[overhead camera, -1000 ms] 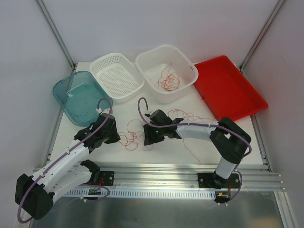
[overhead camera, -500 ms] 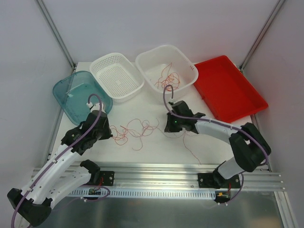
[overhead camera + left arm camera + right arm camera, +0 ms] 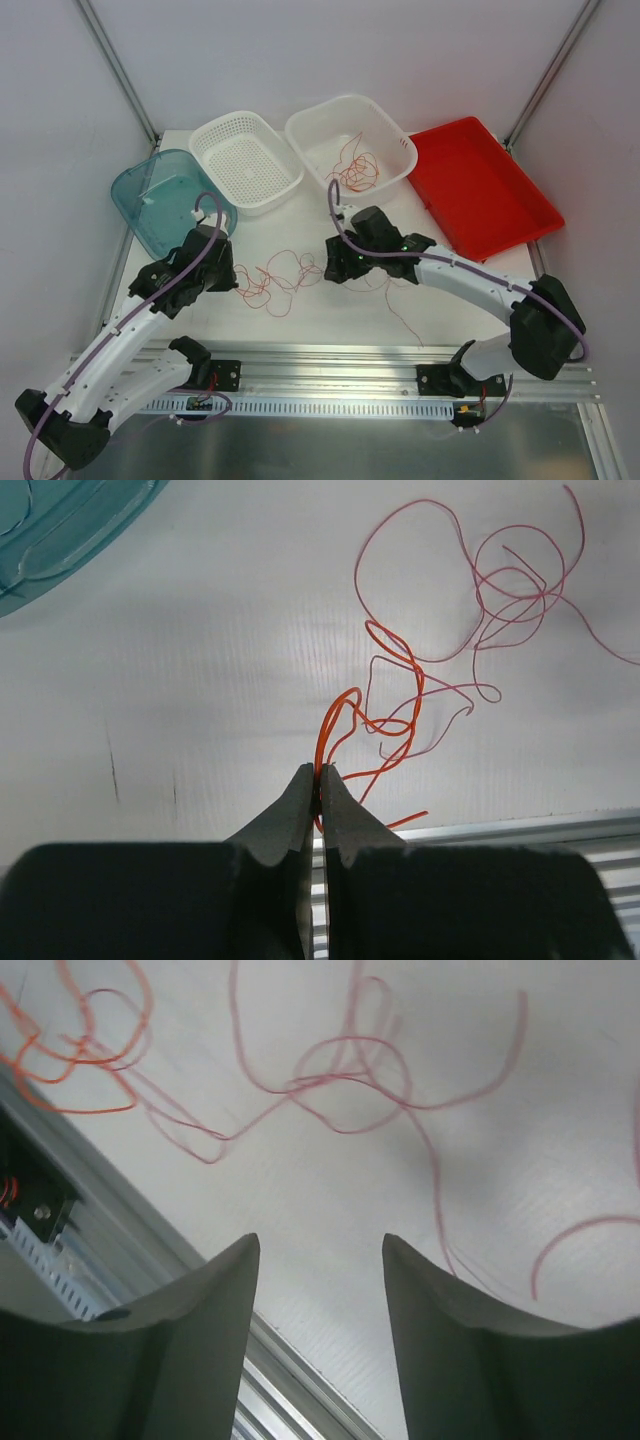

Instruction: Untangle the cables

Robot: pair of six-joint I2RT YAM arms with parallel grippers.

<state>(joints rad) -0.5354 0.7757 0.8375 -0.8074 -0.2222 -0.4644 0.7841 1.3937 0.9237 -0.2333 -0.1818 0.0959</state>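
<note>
A loose tangle of thin red-orange cables lies on the white table between my two grippers. More strands trail to the right. My left gripper is at the tangle's left end, shut on a bright orange strand pinched at its fingertips. My right gripper hangs over the tangle's right end, open and empty, with pale red loops on the table beyond its fingers. Another bunch of cables lies in the white basket.
A teal bin stands at the back left, close to my left arm. A perforated white basket is beside it. A red tray is at the back right. An aluminium rail runs along the near table edge.
The tangle is still loosely spread across the table. My right gripper swung right, then back a little left. My left gripper shifted left, then slightly right.
</note>
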